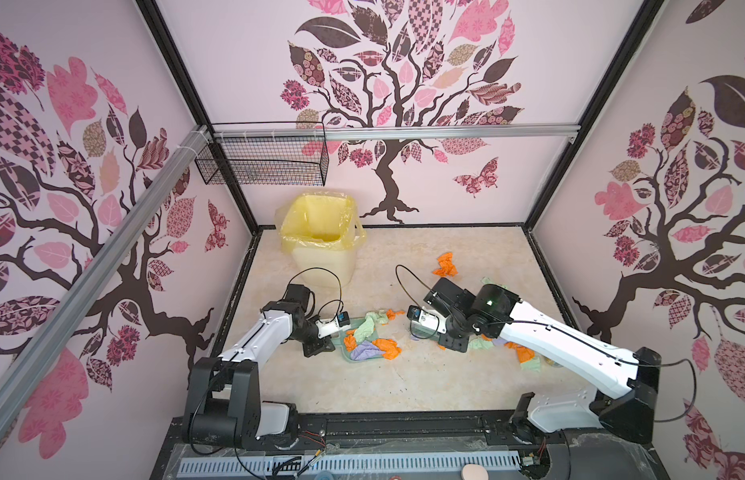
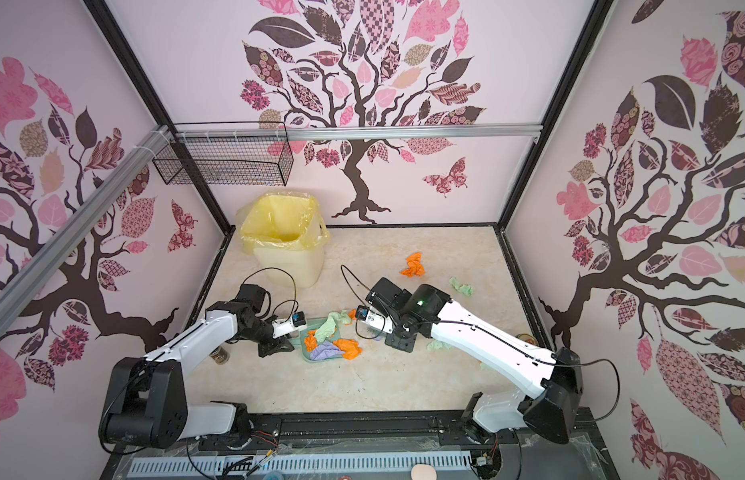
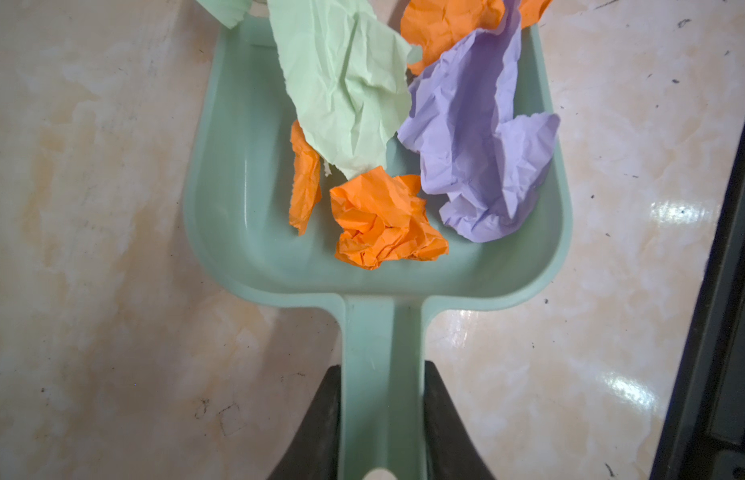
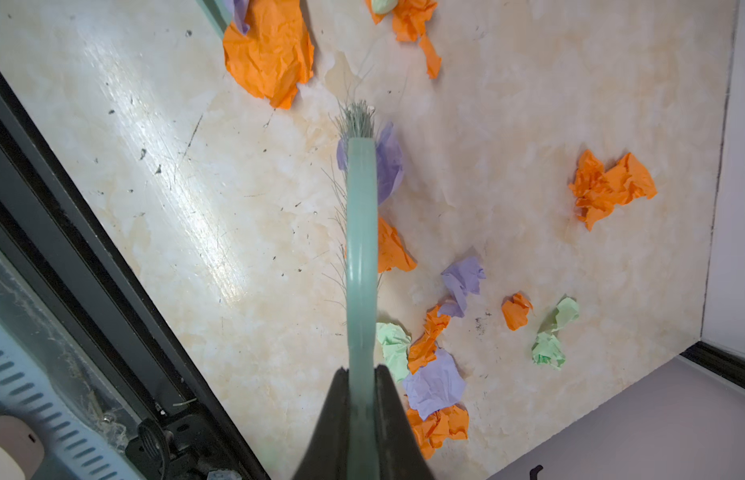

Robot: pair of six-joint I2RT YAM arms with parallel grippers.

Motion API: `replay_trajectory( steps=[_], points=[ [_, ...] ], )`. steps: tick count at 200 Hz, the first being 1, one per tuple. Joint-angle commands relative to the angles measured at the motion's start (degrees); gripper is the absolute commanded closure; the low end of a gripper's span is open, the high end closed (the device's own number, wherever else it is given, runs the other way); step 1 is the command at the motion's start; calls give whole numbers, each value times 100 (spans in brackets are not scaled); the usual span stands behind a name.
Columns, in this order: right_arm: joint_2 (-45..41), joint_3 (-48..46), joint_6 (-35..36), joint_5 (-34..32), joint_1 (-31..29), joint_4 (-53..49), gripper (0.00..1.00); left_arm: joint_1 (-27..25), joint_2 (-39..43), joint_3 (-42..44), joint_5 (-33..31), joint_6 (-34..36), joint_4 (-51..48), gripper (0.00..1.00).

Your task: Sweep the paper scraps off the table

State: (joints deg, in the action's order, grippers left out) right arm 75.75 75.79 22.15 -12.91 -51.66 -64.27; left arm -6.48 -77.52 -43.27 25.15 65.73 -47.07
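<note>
Table (image 1: 404, 382), beige marbled w/ black frame, is the biggest thing in both top views. Clock below = table seen from above, 12 at far edge, 6 at edge by robot.

Bin (image 1: 321, 241) w/ yellow liner stands approx 10-11 o'clk, well apart from everything else.

Dustpan (image 3: 238, 199), teal, lies flat just off ctr toward 8 o'clk, mouth facing approx 3 o'clk. L gripper (image 3: 382, 374) is clamped on its handle, one black finger pressed to each side.

Brush (image 4: 361, 249), same teal, is just off ctr toward 3 o'clk, near pan mouth but apart from it. R gripper (image 4: 361, 372) is squeezed tight on its handle. Bristles (image 4: 358, 118) point down at table; contact can't be told.

Paper scraps (image 3: 346, 91): some in dustpan, more on table. In pan: long green sheet, lilac piece (image 3: 479, 158) against side wall, orange ball (image 3: 383, 220) near back wall, thin orange strip beside it. Orange piece (image 4: 267, 54) sits at pan's lip.

Loose cluster (image 4: 433, 374), orange/lilac/green, lies 3-4 o'clk, partly under R arm. Lilac bit (image 4: 389, 162) just beside brush head. Lone orange scrap (image 1: 445, 264) at 1 o'clk, lone green scrap (image 2: 461, 286) at 2 o'clk, both well apart from dustpan.
</note>
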Motion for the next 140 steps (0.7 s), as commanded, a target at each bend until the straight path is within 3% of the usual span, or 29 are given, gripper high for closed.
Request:
replay_trajectory(
  steps=[1, 24, 40, 78, 107, 140],
  points=[
    [-363, 660, -1069, -1426, 79, 213, 100, -71, 27, -15, 106, -77, 42, 100],
    [172, 1317, -2027, -2801, 616, -556, 100, -204, -4, 9, 11, -146, 125, 100],
    [702, 1446, -2781, -3114, 941, -1346, 100, -349, -43, 20, -40, -250, 207, 100],
    [1376, 1158, -3104, -3756, 1115, -1253, 100, -736, -79, -3, -133, -563, 387, 100],
    [1802, 1468, -3395, -2906, 1651, -1176, 100, -838, -158, -126, -142, -658, 383, 100],
    [2232, 1182, -4228, -2173, 1668, -1299, 100, -879, -267, -204, -110, -676, 391, 100]
  ],
)
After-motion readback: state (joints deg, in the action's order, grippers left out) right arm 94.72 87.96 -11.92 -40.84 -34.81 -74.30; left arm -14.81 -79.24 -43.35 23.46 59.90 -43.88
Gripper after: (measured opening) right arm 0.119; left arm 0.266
